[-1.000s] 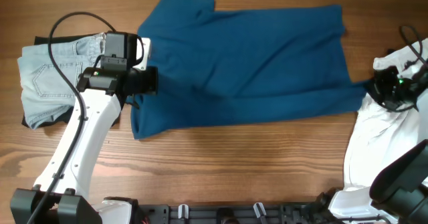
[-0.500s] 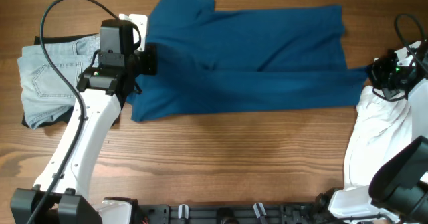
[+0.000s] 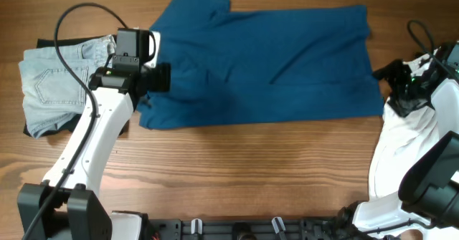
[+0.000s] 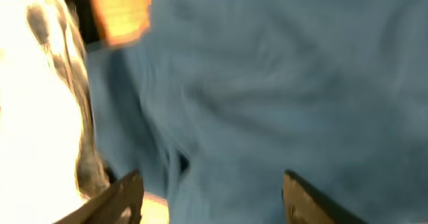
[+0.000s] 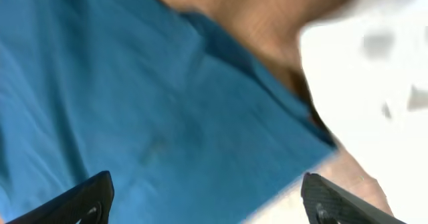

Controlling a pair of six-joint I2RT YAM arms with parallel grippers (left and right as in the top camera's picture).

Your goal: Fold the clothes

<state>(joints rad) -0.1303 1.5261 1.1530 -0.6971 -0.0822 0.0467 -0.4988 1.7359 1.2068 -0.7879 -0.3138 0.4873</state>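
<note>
The dark blue shirt (image 3: 287, 68) is laid flat on the tabletop (image 3: 251, 168), long axis left-right, sleeve at upper left. Left fingers (image 4: 120, 200) and right fingers (image 5: 87, 200) are spread apart, empty.

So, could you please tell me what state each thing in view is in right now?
Shirt: lying flat, apparently folded once lengthwise, not held.
Jeans: folded, lying left of the shirt.
White garment: loose, lying at the right.
Left hand: open, empty, above the shirt.
Right hand: open, empty, above the shirt's corner.
</note>
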